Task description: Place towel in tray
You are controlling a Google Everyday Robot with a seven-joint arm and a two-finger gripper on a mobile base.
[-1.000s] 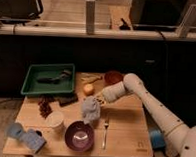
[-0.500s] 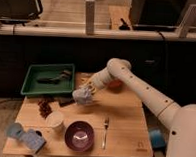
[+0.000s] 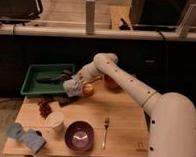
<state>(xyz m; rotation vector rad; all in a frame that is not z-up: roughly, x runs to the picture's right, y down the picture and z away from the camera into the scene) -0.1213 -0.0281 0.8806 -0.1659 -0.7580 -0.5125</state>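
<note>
The green tray stands at the back left of the wooden table, with dark objects inside it. My gripper is at the tray's right edge, shut on the light blue-grey towel, which hangs bunched just above the table beside the tray's right rim. My white arm reaches in from the right across the table.
An orange fruit sits right of the towel. An orange bowl is behind my arm. A purple bowl, a fork, a white cup, red grapes and a blue cloth lie in front.
My arm has carried the towel from the middle of the table leftwards and back to the tray's right edge.
</note>
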